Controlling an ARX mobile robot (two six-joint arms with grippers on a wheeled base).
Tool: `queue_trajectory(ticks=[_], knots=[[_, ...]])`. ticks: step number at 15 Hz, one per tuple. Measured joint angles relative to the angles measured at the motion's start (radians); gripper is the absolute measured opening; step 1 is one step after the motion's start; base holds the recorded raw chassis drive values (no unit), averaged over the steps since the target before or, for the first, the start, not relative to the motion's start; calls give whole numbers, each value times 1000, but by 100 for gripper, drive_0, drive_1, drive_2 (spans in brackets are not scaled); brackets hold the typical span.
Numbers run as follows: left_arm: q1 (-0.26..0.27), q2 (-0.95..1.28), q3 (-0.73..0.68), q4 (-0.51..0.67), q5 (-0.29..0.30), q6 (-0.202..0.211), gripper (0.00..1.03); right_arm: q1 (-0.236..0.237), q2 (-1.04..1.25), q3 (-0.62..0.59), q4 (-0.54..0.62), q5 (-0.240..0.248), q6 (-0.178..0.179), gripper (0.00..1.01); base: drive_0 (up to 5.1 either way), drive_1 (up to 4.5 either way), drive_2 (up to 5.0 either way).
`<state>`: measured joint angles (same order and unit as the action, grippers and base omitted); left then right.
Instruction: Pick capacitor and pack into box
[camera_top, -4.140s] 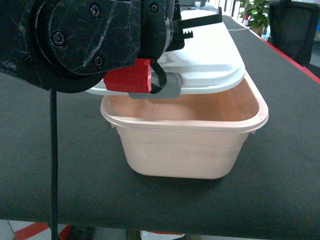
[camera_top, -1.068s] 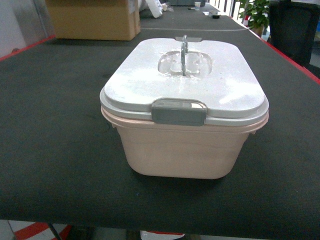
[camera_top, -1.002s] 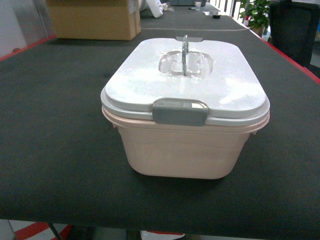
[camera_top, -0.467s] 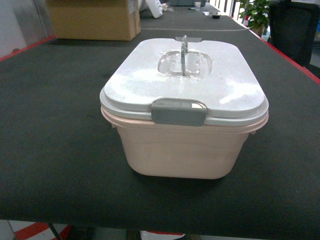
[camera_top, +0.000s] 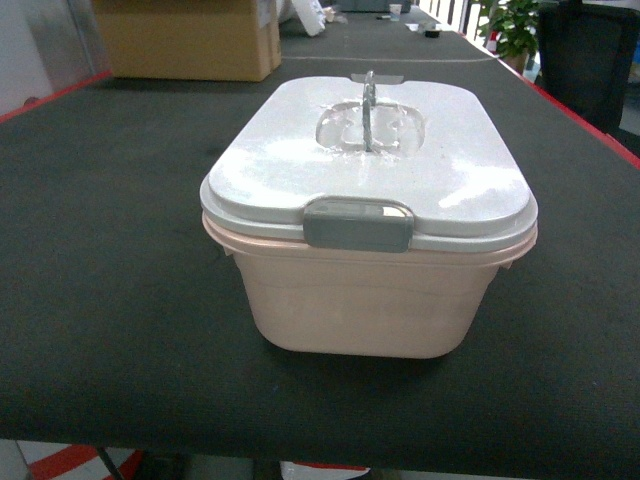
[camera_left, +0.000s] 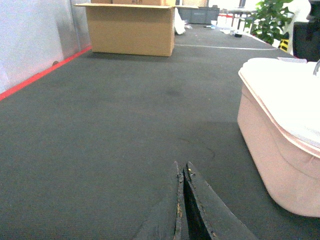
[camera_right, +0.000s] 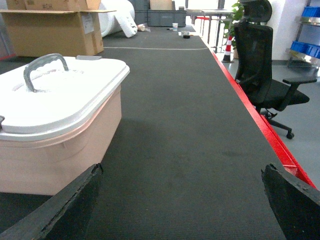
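Note:
The box (camera_top: 365, 295) is a pale pink tub standing mid-table, with its whitish-grey lid (camera_top: 430, 160) resting on the rim and the grey latch (camera_top: 358, 223) facing me. Its grey handle (camera_top: 369, 105) stands upright. The capacitor is out of view in every frame. My left gripper (camera_left: 182, 170) is shut with nothing between its fingers, low over the dark table left of the box (camera_left: 272, 150). My right gripper (camera_right: 182, 172) is open and empty, low over the table right of the box (camera_right: 60, 150). Neither gripper shows in the head view.
A brown cardboard carton (camera_top: 185, 40) stands at the far left of the table (camera_top: 110, 230), also seen in the left wrist view (camera_left: 131, 29). A red strip (camera_right: 255, 120) marks the table's right edge, with a black office chair (camera_right: 260, 65) beyond it. A potted plant (camera_top: 512, 25) stands far right.
About four seconds ago an arm was over the box holding the lid above the open rim. Since one second ago the lid rests on the box, no arm is in view and nothing moves.

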<state>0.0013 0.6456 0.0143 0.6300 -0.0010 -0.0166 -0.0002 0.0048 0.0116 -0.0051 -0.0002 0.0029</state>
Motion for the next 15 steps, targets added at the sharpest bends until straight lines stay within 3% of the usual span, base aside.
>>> queue_trajectory(ticks=[3, 6, 8, 14, 15], knots=[[0, -41, 0, -44, 0, 0, 2, 0, 0, 0, 0, 0, 0, 98, 0, 0, 0], [0, -190, 0, -177, 0, 0, 2, 0, 0, 0, 0, 0, 0, 98, 0, 0, 0], [0, -351, -1, -334, 0, 0, 2, 0, 0, 0, 0, 0, 0, 98, 0, 0, 0], [0, -470, -1, -454, 0, 0, 2, 0, 0, 0, 0, 0, 0, 98, 0, 0, 0], [0, -517, 1, -520, -1, 0, 2, 0, 0, 0, 0, 0, 0, 98, 0, 0, 0]])
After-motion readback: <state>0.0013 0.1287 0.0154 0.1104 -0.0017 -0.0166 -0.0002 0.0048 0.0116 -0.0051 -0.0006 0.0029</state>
